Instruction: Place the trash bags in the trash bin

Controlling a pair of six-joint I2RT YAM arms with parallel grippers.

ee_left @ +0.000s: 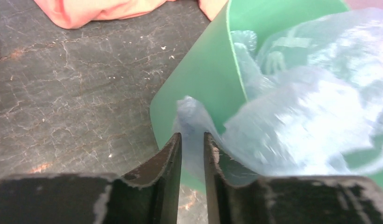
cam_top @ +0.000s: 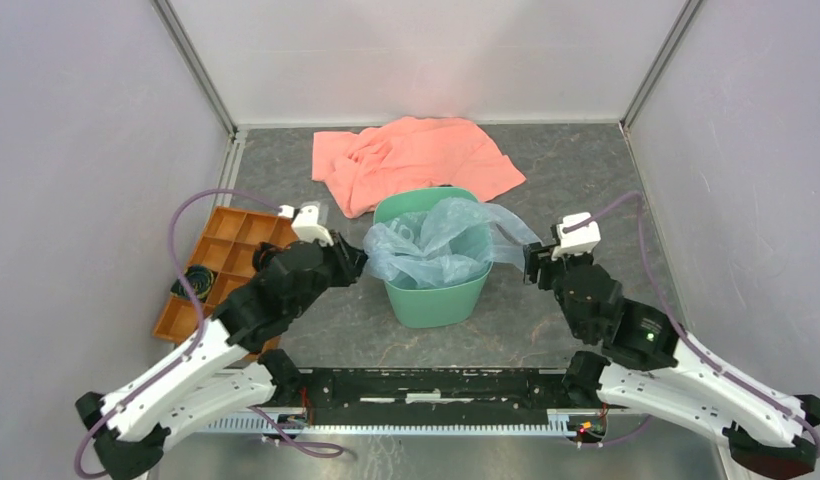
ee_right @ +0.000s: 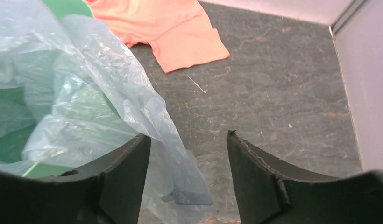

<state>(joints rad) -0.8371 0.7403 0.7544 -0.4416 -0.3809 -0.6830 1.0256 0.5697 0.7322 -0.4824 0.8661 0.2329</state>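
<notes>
Black fingers of the left pincer point(ee_left: 193, 137) fill the bottom of the left wrist view, parted by only a narrow slot. A corner of the trash bag point(ee_left: 292, 116) sits right at that slot, and with the gap wider than the thin film it looks loose, not clamped. Over on the right wrist view, the right pincer point(ee_right: 187, 135) stands wide apart, holding nothing; a flap of film drapes down past its left-hand finger.

From above, the pale blue bag lies bunched mostly inside the green trash bin point(cam_top: 436, 300) at centre frame. Its long axis runs left to right across the rim, with one end spilling over each side. The bigger tail hangs out at the right of the frame, towards the right pincer, so that arm looks better placed to tuck it in. That push would go inward and down, towards frame centre.

Dark, marbled bench point(cam_top: 586, 170) lies bare around the bin's right side, so there is room to work. Behind the bin, the salmon-pink cloth point(cam_top: 416, 155) touches its far rim; the orange compartment tray point(cam_top: 221, 250) sits at left under the left arm.
</notes>
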